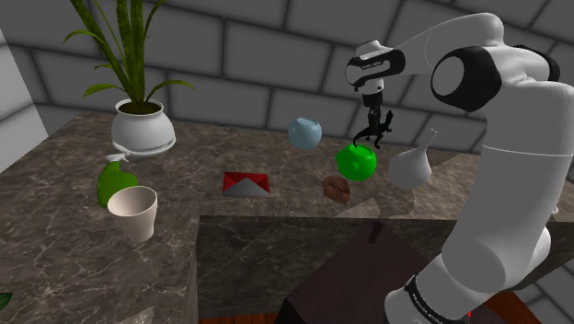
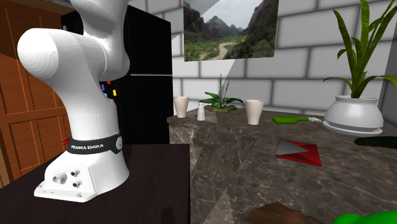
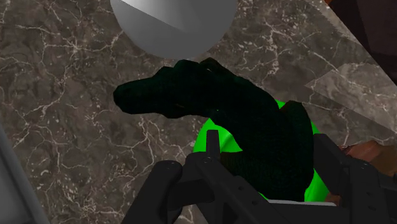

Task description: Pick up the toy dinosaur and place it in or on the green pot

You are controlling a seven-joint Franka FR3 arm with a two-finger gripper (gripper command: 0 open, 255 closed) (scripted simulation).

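My shoulder camera overlooks the surface (image 1: 74,239) from beside the stand (image 1: 368,267); the second sits low by the arm (image 2: 83,83), sharing the planter (image 1: 143,129); wrist looks closely down.

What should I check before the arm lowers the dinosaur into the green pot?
1. Grip: the gripper is shut on the toy dinosaur: ok.
2. Alignment: the dinosaur hangs above the green pot: ok.
3. Pot stands upright on the counter: ok.
4. Pot opening wide enough for the dinosaur: cannot tell.
5. White vase stands beside the pot, apart from the gripper: ok.
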